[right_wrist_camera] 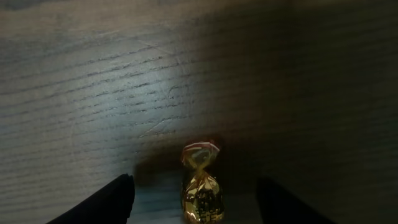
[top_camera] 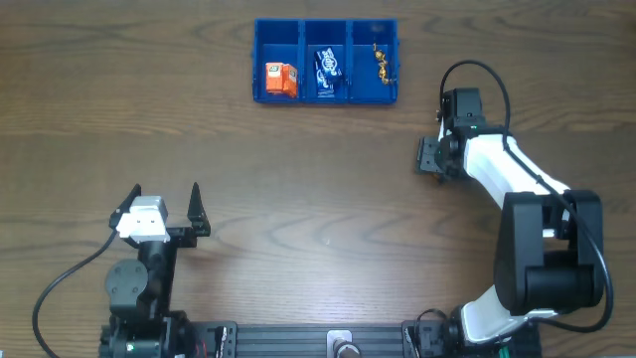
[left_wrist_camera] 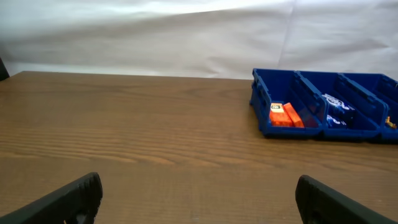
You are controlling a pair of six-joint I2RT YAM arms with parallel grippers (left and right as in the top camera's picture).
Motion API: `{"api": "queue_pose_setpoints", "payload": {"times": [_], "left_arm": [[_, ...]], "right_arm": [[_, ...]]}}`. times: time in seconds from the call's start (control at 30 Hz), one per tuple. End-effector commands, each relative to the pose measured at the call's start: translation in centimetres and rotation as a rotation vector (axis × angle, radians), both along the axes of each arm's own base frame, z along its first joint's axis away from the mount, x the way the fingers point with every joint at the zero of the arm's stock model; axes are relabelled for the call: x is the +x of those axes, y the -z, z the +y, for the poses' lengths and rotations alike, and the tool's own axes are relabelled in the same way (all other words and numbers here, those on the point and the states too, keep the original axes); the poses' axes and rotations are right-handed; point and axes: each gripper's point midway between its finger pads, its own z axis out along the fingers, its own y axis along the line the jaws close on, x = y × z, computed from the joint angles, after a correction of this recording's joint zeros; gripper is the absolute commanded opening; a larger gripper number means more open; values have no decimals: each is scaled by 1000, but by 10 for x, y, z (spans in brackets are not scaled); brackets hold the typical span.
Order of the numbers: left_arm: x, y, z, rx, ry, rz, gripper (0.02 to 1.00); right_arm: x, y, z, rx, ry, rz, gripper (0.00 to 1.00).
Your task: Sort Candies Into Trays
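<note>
A gold foil-wrapped candy is seen lying on the brown wooden table between the spread fingers of the right gripper, touched by neither. From above it is hidden beneath that gripper. The left gripper is held open, well apart from the blue three-compartment plastic tray, where orange-wrapped candies, blue-wrapped candies and gold sweets are kept separately. The tray's gold end is cut off in the left wrist view.

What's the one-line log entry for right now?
right gripper: open, straddling gold candy | left gripper: open, empty | tray: partly filled
</note>
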Motion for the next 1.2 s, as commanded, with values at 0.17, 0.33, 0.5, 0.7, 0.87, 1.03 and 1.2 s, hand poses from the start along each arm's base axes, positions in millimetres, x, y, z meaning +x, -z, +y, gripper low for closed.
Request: {"api": "queue_pose_setpoints", "payload": {"times": [0.17, 0.33, 0.5, 0.7, 0.87, 1.03, 1.2], "left_arm": [[0, 17, -1, 2, 5, 45, 996], [0, 17, -1, 2, 5, 45, 998], [0, 17, -1, 2, 5, 45, 998], [0, 17, -1, 2, 5, 45, 998], [0, 17, -1, 2, 5, 45, 996], [0, 17, -1, 2, 5, 45, 998], [0, 17, -1, 2, 5, 45, 998]], "right_arm": [[-4, 8, -2, -5, -7, 26, 551], [-8, 9, -2, -8, -6, 43, 439], [-9, 9, -2, -8, -5, 47, 358], [-10, 9, -2, -7, -4, 49, 235], [-8, 9, -2, -3, 13, 44, 159], [3, -61, 55, 75, -108, -153, 152], [49, -180, 97, 141, -179, -457, 150]]}}
